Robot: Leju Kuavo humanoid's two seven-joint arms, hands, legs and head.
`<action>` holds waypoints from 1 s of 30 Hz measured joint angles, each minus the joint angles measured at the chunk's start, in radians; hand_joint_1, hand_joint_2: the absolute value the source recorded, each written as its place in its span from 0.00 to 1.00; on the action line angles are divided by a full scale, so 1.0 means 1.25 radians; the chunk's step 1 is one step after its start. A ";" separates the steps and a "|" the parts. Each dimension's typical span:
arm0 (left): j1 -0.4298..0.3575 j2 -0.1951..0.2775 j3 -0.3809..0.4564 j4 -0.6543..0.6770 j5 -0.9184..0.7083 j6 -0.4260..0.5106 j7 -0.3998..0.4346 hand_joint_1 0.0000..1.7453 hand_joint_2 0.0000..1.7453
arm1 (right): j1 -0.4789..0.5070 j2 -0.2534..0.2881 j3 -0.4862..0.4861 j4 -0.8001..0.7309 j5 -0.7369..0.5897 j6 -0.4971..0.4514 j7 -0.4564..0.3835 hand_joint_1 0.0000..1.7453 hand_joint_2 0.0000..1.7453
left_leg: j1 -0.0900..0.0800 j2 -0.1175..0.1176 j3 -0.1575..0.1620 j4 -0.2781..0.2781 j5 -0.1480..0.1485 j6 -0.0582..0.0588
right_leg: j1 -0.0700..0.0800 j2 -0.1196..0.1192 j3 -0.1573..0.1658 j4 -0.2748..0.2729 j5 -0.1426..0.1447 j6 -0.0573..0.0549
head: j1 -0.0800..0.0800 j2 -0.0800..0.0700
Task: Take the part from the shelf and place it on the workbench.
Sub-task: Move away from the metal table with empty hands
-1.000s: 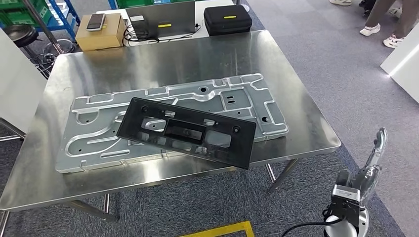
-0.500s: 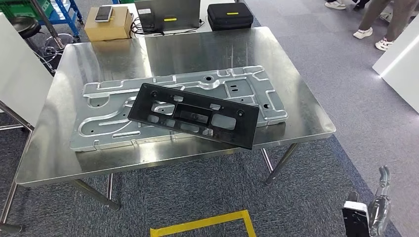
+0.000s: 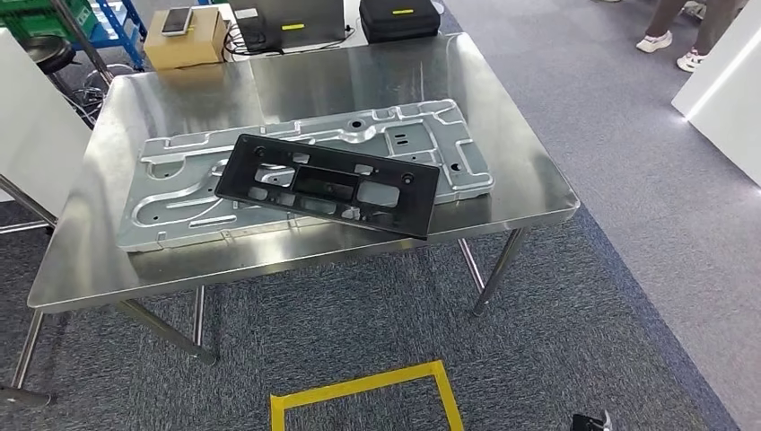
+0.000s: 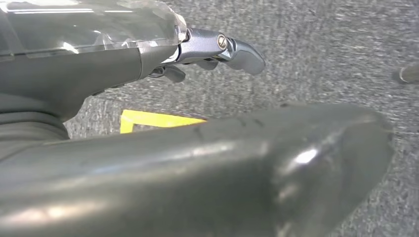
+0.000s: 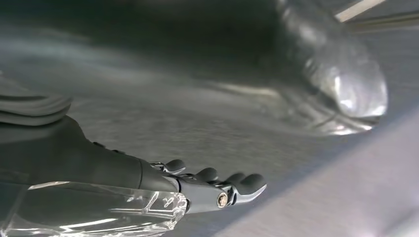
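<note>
**A:** On the workbench (image 3: 108, 269), going left to right, what lies there?

**B:** A large silver stamped metal panel (image 3: 179, 193) lies flat, from close to the left edge across to near the right edge. The black part (image 3: 328, 186), a long flat plastic frame with cut-outs, rests on top of that panel, tilted so its left end sits nearer the far edge and its right end nearer the near edge. Its near right corner reaches past the panel to about the bench's near edge.

**A:** And beyond the far edge?

**B:** A cardboard box (image 3: 184, 43) with a phone (image 3: 176, 20) on top stands past the far left corner; right of it a laptop (image 3: 292, 18), then a black case (image 3: 399, 18). On the carpet in front of the bench there is a yellow tape outline (image 3: 363, 391), and a person's shoes (image 3: 653, 42) show well beyond the right edge.

**A:** The hands?

**B:** The left hand (image 4: 163, 98) hangs over grey carpet, its thumb long across the left wrist view and its fingers (image 4: 232, 48) stretched out apart from the thumb, with nothing in them. The right hand (image 5: 163, 192) also has its fingers (image 5: 244, 182) extended and spread from the thumb, holding nothing; the blur in the right wrist view hides what lies behind it.
</note>
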 joint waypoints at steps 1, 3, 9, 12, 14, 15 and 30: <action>0.000 0.000 0.000 0.000 -0.002 0.001 0.000 0.00 0.00 | -0.004 -0.005 -0.005 0.039 0.018 -0.014 0.018 0.00 0.00 | 0.000 0.000 -0.010 0.050 -0.025 -0.001 | 0.002 -0.003 -0.012 0.001 0.008 -0.001 | 0.000 0.000; 0.000 0.000 0.000 0.000 -0.005 0.002 -0.003 0.00 0.00 | -0.009 -0.014 -0.010 0.107 0.049 -0.036 0.063 0.00 0.00 | 0.001 0.000 0.000 0.096 -0.018 -0.001 | 0.006 -0.008 -0.038 0.007 0.025 0.000 | 0.000 0.000; -0.003 0.000 0.000 -0.001 -0.014 0.000 -0.013 0.00 0.00 | -0.018 -0.021 0.001 0.244 0.147 -0.042 0.240 0.00 0.00 | -0.009 0.001 0.190 -0.156 0.016 0.019 | 0.012 -0.011 -0.089 0.024 0.071 0.015 | 0.000 0.000; -0.002 0.000 0.000 0.000 -0.016 -0.002 -0.017 0.00 0.00 | -0.017 -0.022 0.016 0.283 0.183 -0.027 0.299 0.00 0.00 | -0.008 0.004 0.176 -0.164 0.037 0.035 | 0.007 -0.006 -0.094 0.028 0.070 0.030 | 0.000 0.000; -0.003 0.000 0.000 0.000 -0.018 -0.003 -0.018 0.00 0.00 | -0.016 -0.021 0.025 0.300 0.197 -0.013 0.317 0.00 0.00 | -0.005 0.007 0.152 -0.167 0.062 0.044 | 0.004 0.005 -0.111 0.085 -0.005 0.039 | 0.000 0.000; -0.003 0.000 0.000 0.000 -0.018 -0.003 -0.018 0.00 0.00 | -0.015 -0.021 0.030 0.306 0.201 -0.007 0.322 0.00 0.00 | -0.005 0.007 0.137 -0.167 0.074 0.047 | 0.002 0.008 -0.121 0.133 -0.053 0.043 | 0.000 0.000; 0.007 -0.002 0.000 0.000 -0.021 -0.010 -0.023 0.00 0.00 | -0.023 -0.029 0.070 0.347 0.235 0.040 0.361 0.00 0.00 | 0.002 0.000 -0.016 -0.042 0.049 -0.002 | 0.001 0.007 0.049 -0.023 -0.025 0.006 | 0.000 0.000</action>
